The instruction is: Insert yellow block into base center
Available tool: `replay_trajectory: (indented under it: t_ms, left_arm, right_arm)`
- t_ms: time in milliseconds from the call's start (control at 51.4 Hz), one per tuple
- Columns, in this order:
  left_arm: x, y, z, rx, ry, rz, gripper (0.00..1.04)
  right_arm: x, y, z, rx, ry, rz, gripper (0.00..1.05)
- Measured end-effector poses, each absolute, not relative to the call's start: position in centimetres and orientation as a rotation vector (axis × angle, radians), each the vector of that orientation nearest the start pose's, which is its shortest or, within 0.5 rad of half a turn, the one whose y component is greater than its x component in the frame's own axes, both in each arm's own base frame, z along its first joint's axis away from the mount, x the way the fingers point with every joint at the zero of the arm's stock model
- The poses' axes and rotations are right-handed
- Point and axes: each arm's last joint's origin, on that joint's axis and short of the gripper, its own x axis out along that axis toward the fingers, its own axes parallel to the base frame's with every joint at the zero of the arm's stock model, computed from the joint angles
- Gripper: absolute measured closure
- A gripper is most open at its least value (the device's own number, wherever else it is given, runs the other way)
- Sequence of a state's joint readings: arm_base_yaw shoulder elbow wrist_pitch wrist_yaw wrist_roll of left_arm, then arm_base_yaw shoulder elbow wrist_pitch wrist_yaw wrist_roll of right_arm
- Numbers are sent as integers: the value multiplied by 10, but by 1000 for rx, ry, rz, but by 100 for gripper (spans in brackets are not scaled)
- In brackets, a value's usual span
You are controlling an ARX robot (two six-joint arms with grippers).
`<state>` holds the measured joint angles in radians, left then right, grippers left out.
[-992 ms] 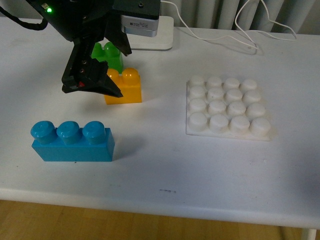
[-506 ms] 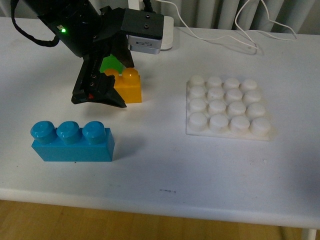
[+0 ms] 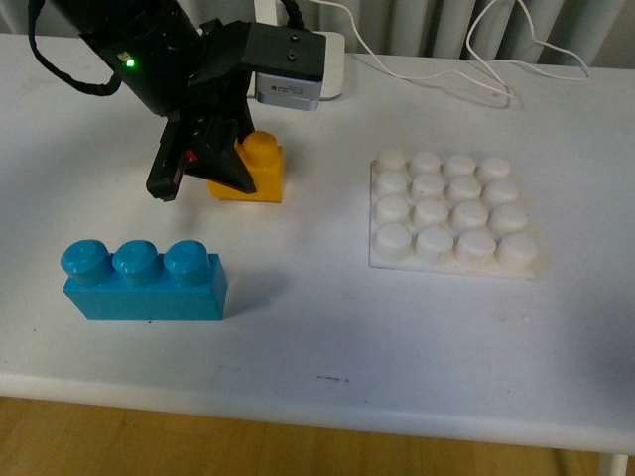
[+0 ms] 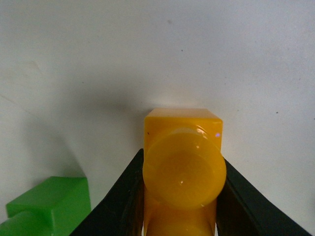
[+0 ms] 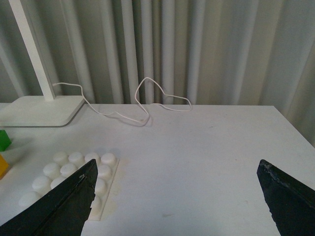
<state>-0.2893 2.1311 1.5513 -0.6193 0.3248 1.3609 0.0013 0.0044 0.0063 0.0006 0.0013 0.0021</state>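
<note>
The yellow block sits left of the table's middle, and my left gripper is shut on it. In the left wrist view the black fingers press both sides of the yellow block, whose round stud faces the camera. Whether the block is off the table I cannot tell. The base, a white studded plate, lies to the right with nothing on it. My right gripper hangs open above bare table, with the base beside one finger.
A blue three-stud brick stands near the front left. A green brick sits close beside the yellow one, hidden behind the arm in the front view. A white lamp foot and loose cables lie at the back.
My left gripper has come down round the yellow block and shut on it. The arm moved down and now covers the green brick in the front view.
</note>
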Motion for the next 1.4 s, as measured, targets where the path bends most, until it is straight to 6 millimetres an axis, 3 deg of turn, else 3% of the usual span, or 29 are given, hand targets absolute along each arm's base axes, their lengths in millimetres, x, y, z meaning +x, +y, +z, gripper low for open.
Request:
replay_trajectory:
  t_ms: [136,253,583,972,1186,1400]
  left_arm:
    - [414,-140,168,1136,613,-1262,72]
    - [411,-160,187,1125,527,-1278,73]
    - [408,-217,213,1093,378,-1271,73]
    - [410,-254,196,962,460,-1325,73]
    - [405,-260,194,938,460,-1374,73]
    - [403,-263,176,965,509,-1416,73]
  right_arm:
    - [98,0,165,2,-3,0,9]
    - [98,0,165,2,-2,0,9]
    - [98,0,165,2,-2,0,9]
    - [98,0,165,2,-2,0,9]
    - [98,0,165,2,-2,0,9]
    - [98,0,165,2,-3,0,9]
